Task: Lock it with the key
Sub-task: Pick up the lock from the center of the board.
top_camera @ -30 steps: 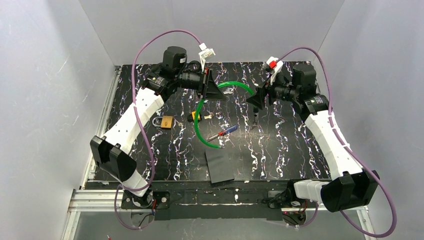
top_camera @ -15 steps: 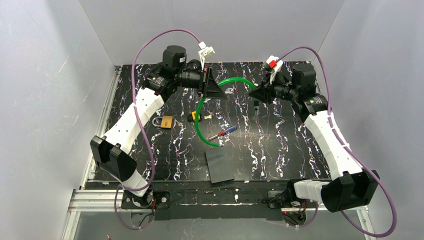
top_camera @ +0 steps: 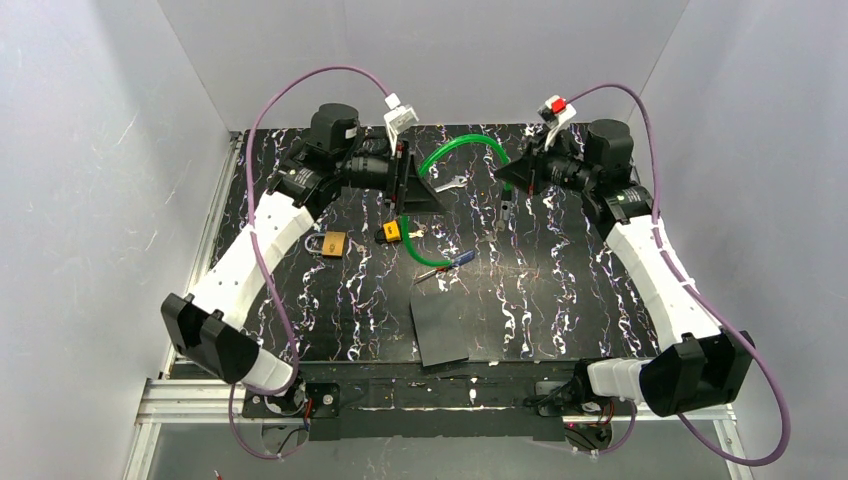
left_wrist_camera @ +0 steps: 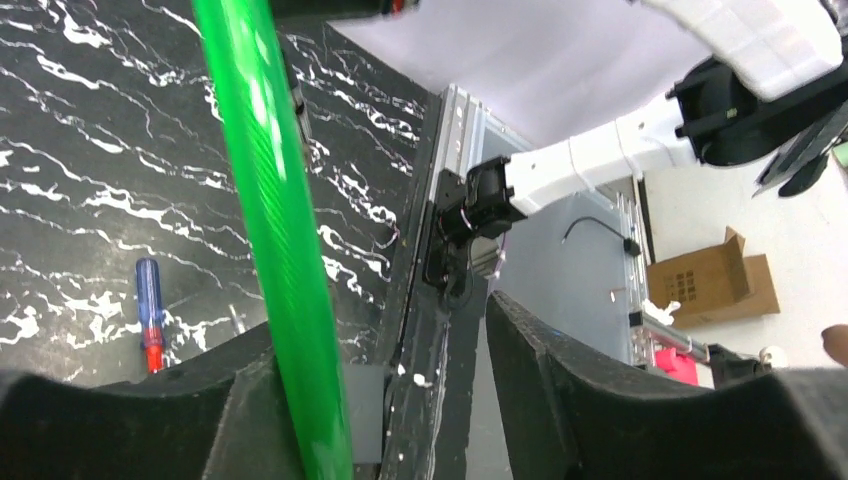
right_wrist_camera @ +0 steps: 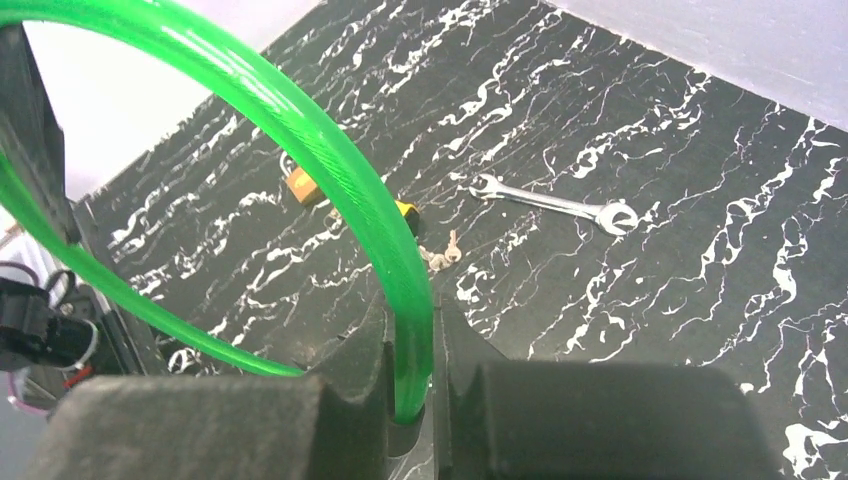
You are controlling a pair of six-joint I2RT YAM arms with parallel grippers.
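The key is small and silvery and lies flat on the black marbled table, with a yellow-and-black object beside it; it also shows in the right wrist view as the key. The brass padlock lies to its left. A green cable arcs between the two grippers, above the table. My left gripper is open, and the cable rests against one finger. My right gripper is shut on the green cable.
A red-and-blue screwdriver lies near the table's middle, and a silver wrench lies under the cable's arc. A dark square pad sits near the front edge. Grey walls stand around the table.
The right gripper rose from the table and shut on the green cable. The left gripper's jaws opened off the cable and that arm drew back left. The cable's lower loop pulled up and in.
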